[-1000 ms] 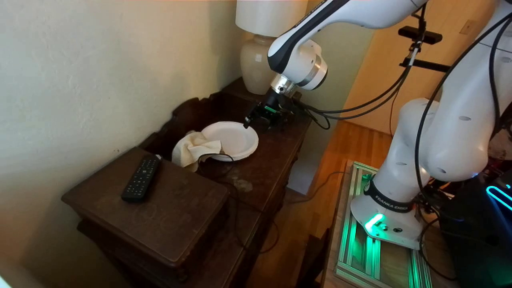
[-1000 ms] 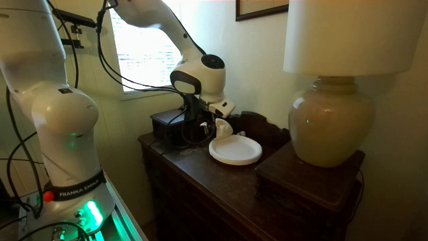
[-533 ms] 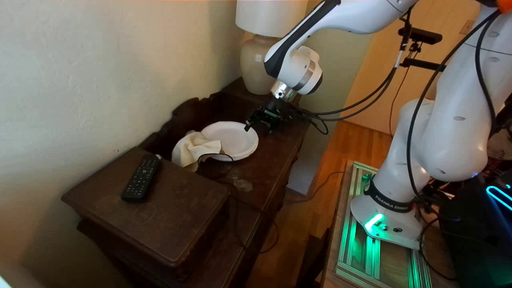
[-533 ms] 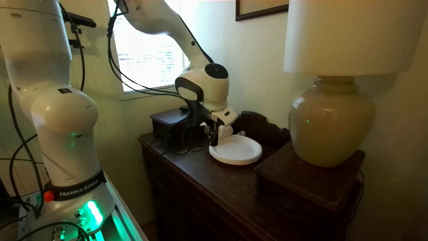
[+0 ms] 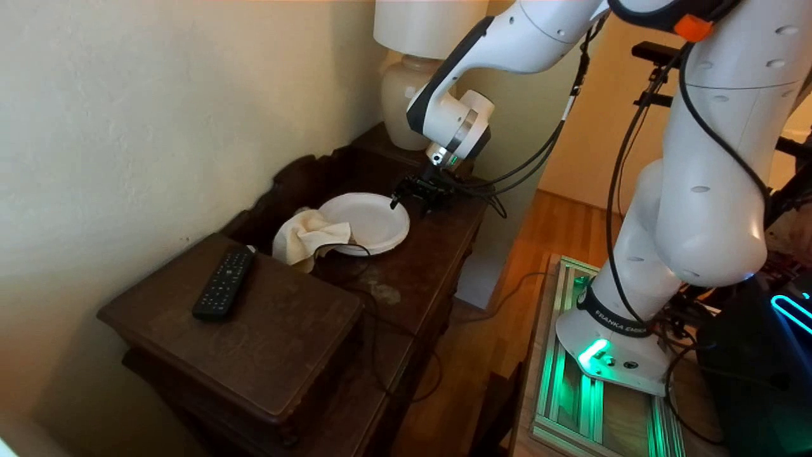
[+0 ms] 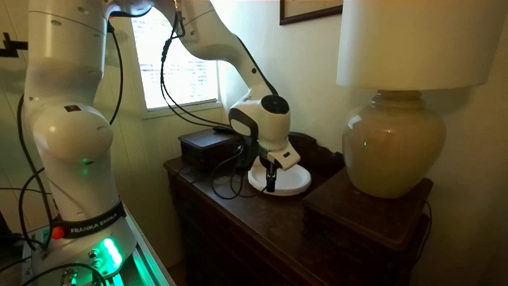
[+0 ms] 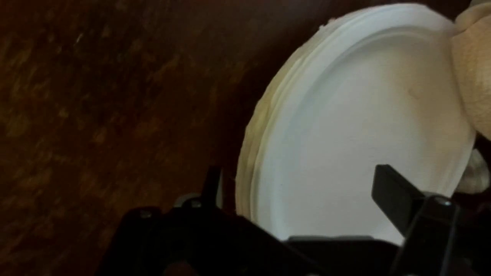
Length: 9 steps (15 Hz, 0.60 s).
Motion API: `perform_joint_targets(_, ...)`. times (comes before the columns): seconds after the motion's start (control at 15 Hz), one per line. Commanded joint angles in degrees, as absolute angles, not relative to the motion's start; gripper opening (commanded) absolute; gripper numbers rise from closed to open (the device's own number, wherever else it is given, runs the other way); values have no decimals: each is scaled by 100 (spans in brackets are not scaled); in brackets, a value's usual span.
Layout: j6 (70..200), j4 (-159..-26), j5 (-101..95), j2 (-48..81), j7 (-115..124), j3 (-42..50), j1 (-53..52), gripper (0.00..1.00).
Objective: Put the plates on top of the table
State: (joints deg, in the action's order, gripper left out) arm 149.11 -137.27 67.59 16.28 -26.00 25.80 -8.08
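While your gripper point(image 7: 301, 188) spans the rim of the stacked plates point(image 7: 356, 126) on the dresser point(image 6: 285, 218), its jaws stand wide apart, holding nothing; grasping appears the step in hand, so you should next lower, then close on that rim.

In an exterior view, a window point(image 6: 190, 75) beyond the dresser point(image 6: 254, 216) glares white, its detail nearly washed out, while the dresser's front lies in deep shadow. Small highlights shine on the lamp point(image 6: 397, 151) standing on the dresser. Beside the dresser, a green light point(image 6: 112, 253) glows in both exterior views. The wrist view is dim and soft: plates point(image 7: 360, 134) on the dresser look pale, the gripper point(image 7: 299, 176) nearly black
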Motion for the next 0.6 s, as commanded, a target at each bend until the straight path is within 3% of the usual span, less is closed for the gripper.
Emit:
perform_joint_targets(0.0,15071,-13199,6394,2298,-2157,1792,16,100)
perform_joint_targets(0.07,14993,-13479,6642,1971,-2452,2179,-395,100)
perform_joint_targets(0.53,15073,-13183,6600,2336,-2329,1878,-94,100)
